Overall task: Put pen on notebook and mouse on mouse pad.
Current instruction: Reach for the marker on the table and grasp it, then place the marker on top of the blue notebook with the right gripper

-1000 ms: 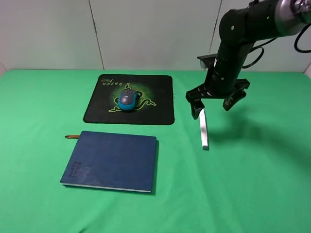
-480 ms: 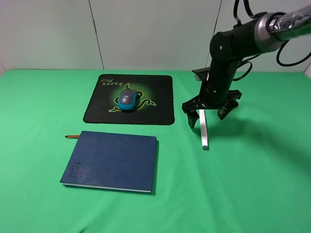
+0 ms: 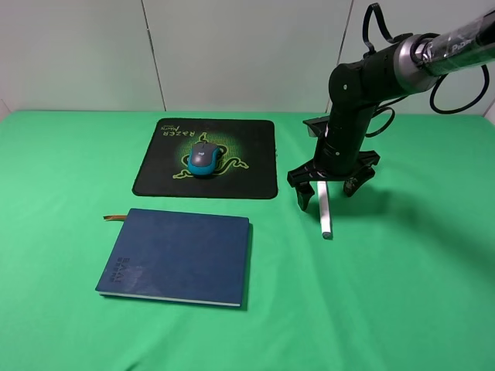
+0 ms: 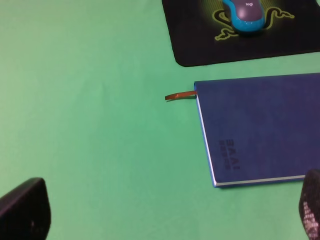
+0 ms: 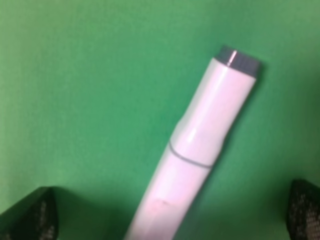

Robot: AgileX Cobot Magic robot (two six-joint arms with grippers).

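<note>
The white pen (image 3: 324,209) lies on the green table right of the notebook (image 3: 176,256). My right gripper (image 3: 326,192) is low over the pen's far end, open, with one finger on either side of it. In the right wrist view the pen (image 5: 200,155) lies in the wide gap between the right gripper's (image 5: 167,220) dark fingertips (image 5: 30,215); its grey tip points away. The teal-sided mouse (image 3: 203,158) sits on the black mouse pad (image 3: 255,166). My left gripper (image 4: 167,215) is open and empty, high above the table near the notebook (image 4: 260,125); it is out of the high view.
A brown ribbon (image 4: 180,95) sticks out from the notebook's corner. The left wrist view also shows the mouse (image 4: 246,12) on the mouse pad (image 4: 200,40). A white wall stands behind the table.
My right gripper has come down and slightly left, so its open fingers now sit around the pen's far end. The pen, mouse and notebook have not moved.
</note>
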